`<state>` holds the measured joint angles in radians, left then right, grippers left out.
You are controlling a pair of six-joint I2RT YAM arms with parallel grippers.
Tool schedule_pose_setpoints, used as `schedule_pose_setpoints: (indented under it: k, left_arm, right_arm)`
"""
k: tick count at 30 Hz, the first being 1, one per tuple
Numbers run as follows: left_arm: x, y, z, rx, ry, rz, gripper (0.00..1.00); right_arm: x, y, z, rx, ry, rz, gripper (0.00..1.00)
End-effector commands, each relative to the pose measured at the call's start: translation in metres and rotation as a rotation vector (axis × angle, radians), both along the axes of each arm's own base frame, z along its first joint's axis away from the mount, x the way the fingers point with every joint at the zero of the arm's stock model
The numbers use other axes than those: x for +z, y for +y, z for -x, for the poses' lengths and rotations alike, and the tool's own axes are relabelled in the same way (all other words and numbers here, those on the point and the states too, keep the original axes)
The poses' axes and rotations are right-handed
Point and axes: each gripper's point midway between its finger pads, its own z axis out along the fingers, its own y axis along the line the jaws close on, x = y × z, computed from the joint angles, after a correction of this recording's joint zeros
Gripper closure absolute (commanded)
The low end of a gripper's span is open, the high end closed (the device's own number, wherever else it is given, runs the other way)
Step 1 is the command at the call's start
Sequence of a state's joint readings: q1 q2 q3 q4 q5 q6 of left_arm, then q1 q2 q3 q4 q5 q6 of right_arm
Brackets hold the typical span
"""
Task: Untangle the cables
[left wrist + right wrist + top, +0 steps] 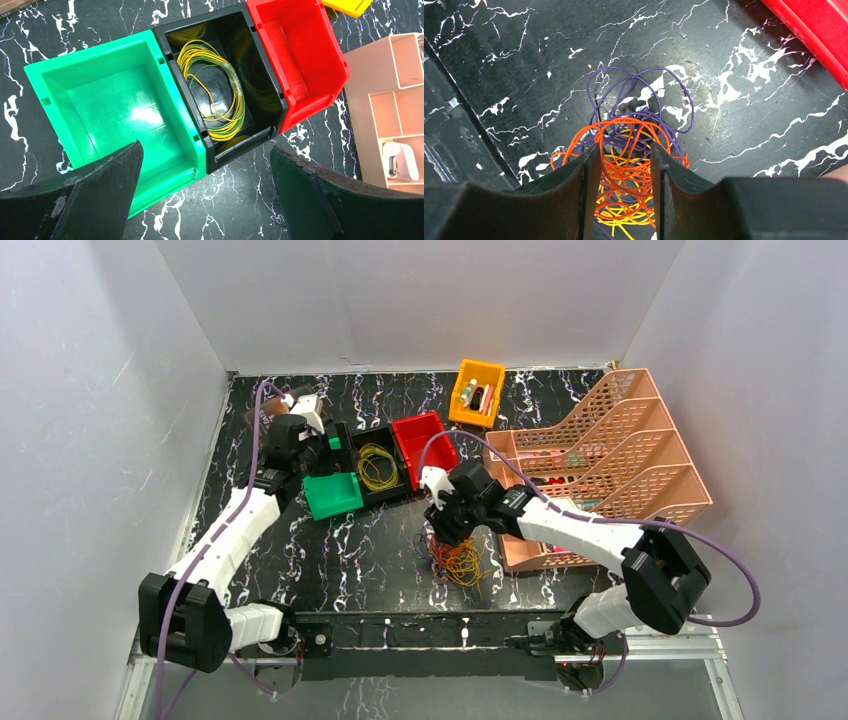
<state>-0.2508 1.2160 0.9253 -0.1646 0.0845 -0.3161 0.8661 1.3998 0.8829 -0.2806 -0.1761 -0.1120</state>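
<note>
Top view: the cable tangle (458, 562) lies on the table (350, 560), toward its near edge. Left wrist: the left fingers (100, 190) gape wide, empty. Right wrist: the right fingers (574, 200) stand narrow astride orange, yellow and purple strands; pinching several together risks dragging the whole knot tighter.

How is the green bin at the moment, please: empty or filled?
Empty: the green bin shows only bare floor; the yellow-green wire coil lies in the neighbouring black bin.
</note>
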Motion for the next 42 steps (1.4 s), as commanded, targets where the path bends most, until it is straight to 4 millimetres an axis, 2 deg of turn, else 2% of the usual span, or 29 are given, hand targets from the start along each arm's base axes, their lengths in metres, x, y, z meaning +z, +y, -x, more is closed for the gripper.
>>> schedule_pose_setpoints:
  k: [1,9,13,14,19,23,30,37,42]
  left_arm:
    - [0.015,0.006,0.0,0.018,-0.05,-0.011,0.02]
    - [0.014,0.006,0.0,0.013,-0.044,-0.013,0.02]
    - [0.019,0.002,0.0,-0.006,-0.06,0.002,0.02]
    - [0.022,-0.001,0.0,-0.016,-0.068,0.015,0.02]
    - [0.034,-0.008,0.003,-0.024,-0.113,0.086,0.02]
    - [0.044,-0.009,0.003,-0.012,-0.156,0.118,0.02]
    - [0.062,-0.034,0.013,-0.174,-0.22,0.18,0.02]
    - [0.086,-0.061,0.031,-0.366,-0.321,0.279,0.02]
    - [0.092,-0.082,0.055,-0.476,-0.481,0.416,0.02]
  right_arm:
    - [0.02,0.017,-0.014,0.011,-0.073,-0.057,0.55]
    - [0.022,0.021,-0.016,0.008,-0.076,-0.076,0.77]
    - [0.024,0.022,-0.013,0.011,-0.064,-0.088,0.98]
    - [0.024,0.022,-0.011,0.012,-0.059,-0.091,1.0]
    - [0.039,0.02,-0.011,-0.031,-0.068,-0.137,1.0]
    - [0.062,0.014,-0.015,-0.093,-0.106,-0.178,1.0]
    - [0.101,0.005,-0.018,-0.187,-0.116,-0.22,1.0]
    - [0.138,-0.002,-0.024,-0.285,-0.139,-0.267,1.0]
    - [0.152,-0.007,-0.031,-0.381,-0.127,-0.301,1.0]
